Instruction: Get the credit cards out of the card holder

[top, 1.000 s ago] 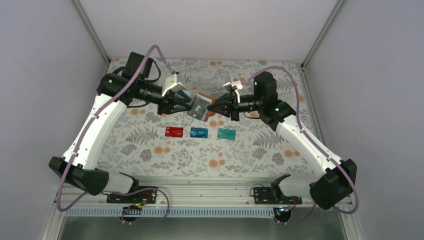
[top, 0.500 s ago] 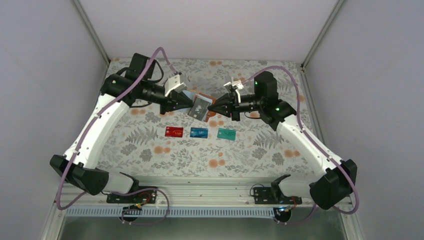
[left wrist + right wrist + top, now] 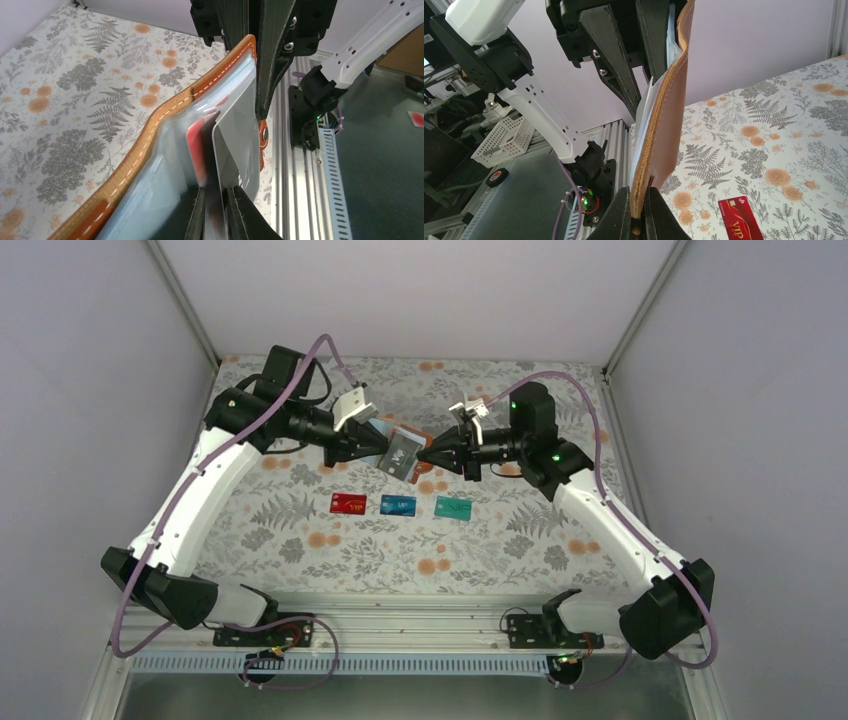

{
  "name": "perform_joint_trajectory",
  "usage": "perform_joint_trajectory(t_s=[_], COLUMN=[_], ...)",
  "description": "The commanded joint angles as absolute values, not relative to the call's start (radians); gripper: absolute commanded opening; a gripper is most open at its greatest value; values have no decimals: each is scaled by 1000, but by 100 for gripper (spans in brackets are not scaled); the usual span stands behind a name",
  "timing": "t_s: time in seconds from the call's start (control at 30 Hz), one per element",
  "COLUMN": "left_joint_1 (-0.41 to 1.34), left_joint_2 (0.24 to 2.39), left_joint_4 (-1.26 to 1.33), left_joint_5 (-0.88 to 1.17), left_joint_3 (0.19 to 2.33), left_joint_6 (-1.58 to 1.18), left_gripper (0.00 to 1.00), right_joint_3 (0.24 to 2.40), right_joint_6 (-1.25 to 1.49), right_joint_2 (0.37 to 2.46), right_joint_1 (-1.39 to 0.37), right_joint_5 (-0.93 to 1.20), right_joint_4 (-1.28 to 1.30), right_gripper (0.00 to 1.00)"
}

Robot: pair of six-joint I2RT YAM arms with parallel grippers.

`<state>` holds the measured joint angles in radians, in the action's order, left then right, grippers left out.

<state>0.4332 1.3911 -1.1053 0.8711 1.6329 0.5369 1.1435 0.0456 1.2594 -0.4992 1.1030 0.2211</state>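
Shifted slightly right, left tool [image 3: 215,200] closes on a dark card [image 3: 400,454] in the brown card holder [image 3: 669,125] that right tool [image 3: 639,200] clamps.

Soft, fairly bright light falls evenly from above in the overhead view; the pale walls show no hot spots, and the patterned counter [image 3: 300,530] carries only faint, diffuse shadows under the arms; detail there is small but sharp. In the left wrist view the card holder [image 3: 160,112] sits so near the lens that its pockets smear into pale blur, with sheen on the clear plastic; the dark card [image 3: 211,165] at the left end effector [image 3: 217,200] is soft; the counter behind is crisp. In the right wrist view the leather edge is sharp; the left end effector is dark against the bright wall.
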Motion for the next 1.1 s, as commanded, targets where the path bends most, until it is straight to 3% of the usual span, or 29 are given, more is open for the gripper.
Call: perform_joint_trajectory(t_s=[0.0, 0.17, 0.33, 0.5, 0.9, 1.07], left_joint_1=[506, 512, 512, 505, 453, 427], left_joint_2=[1412, 1416, 1413, 1404, 1396, 1421], left_joint_4=[-1052, -1031, -1046, -1100, -886, -838], left_joint_5=[981, 961, 1003, 1031, 1115, 1178], left_joint_3=[1660, 1653, 1656, 1654, 1264, 1212], left_joint_6=[512, 495, 505, 560, 455, 437], left_gripper=[14, 16, 3, 2, 2, 2], right_joint_3=[1178, 1176, 1170, 1128, 948, 904], right_joint_6=[70, 86, 77, 76, 165, 180], right_joint_2=[1274, 1275, 1272, 1271, 1308, 1336], right_joint_1=[-517, -516, -515, -496, -488, -489], right_joint_5=[1061, 1062, 1037, 1017, 986, 981], right_joint_4=[120, 99, 120, 121, 74, 45], right_gripper=[4, 4, 4, 4, 7, 4])
